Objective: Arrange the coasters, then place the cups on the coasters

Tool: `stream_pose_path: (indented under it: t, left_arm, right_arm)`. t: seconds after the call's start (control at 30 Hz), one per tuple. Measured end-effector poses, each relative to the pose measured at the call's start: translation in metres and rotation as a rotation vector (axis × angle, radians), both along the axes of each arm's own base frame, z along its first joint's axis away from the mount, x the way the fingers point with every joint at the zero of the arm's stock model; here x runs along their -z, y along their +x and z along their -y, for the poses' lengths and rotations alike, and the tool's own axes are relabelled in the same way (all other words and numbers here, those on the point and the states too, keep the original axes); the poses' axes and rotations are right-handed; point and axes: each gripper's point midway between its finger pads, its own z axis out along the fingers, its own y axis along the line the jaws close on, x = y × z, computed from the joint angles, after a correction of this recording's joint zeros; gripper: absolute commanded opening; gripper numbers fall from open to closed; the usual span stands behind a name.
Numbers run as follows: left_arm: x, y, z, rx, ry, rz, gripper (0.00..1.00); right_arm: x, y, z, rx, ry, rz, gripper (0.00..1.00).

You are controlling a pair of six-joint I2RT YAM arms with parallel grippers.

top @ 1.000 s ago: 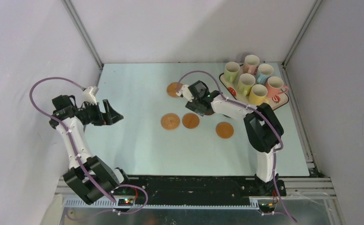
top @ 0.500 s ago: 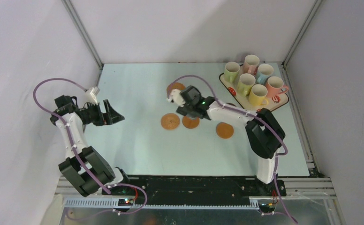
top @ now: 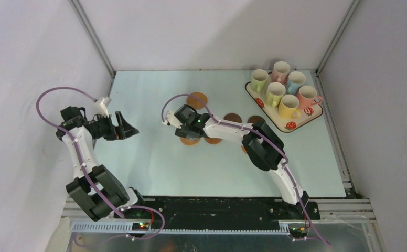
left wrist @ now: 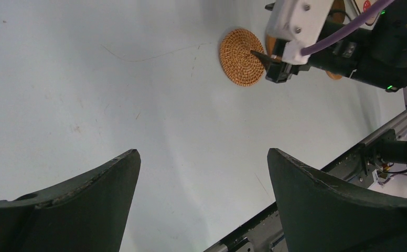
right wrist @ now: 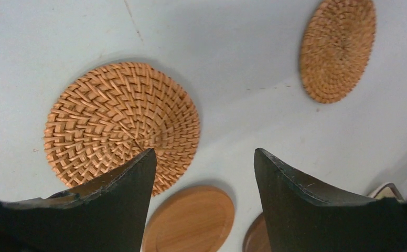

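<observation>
The right arm [top: 227, 127] hid part of the thin round coasters [top: 196, 99] at centre; six were countable. Six pastel handled mugs [top: 275, 93] stood on the cream strawberry-printed tray [top: 297, 125], far right. The right gripper [right wrist: 204, 153], above a woven orange coaster [right wrist: 121, 123], and the left gripper [left wrist: 202, 153] both had fingers spread, empty.

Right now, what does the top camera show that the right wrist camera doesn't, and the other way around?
Only the top view: the six cups standing on the strawberry tray, and the left gripper, open and off to the side. Only the right wrist view: the basket-weave detail, and the right gripper with its jaws apart and nothing between them. Both: the woven coaster below that gripper, a second woven coaster beyond it, and a smooth wooden coaster.
</observation>
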Motion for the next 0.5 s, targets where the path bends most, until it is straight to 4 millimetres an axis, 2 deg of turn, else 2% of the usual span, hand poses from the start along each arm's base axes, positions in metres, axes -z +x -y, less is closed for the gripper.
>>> stream_pose_path:
  t: [0.1,0.37,0.5]
  left_arm:
    - [0.000,0.000,0.000,0.000,0.001,0.002,0.98]
    - [0.000,0.000,0.000,0.000,0.001,0.002,0.98]
    - [0.000,0.000,0.000,0.000,0.002,0.002,0.98]
  right_arm:
    - [0.013,-0.004,-0.002,-0.010,-0.024,-0.015,0.73]
    - [0.016,-0.030,-0.023,-0.090,-0.004,-0.062,0.73]
    - [0.019,-0.061,-0.031,-0.161,0.028,-0.177,0.73]
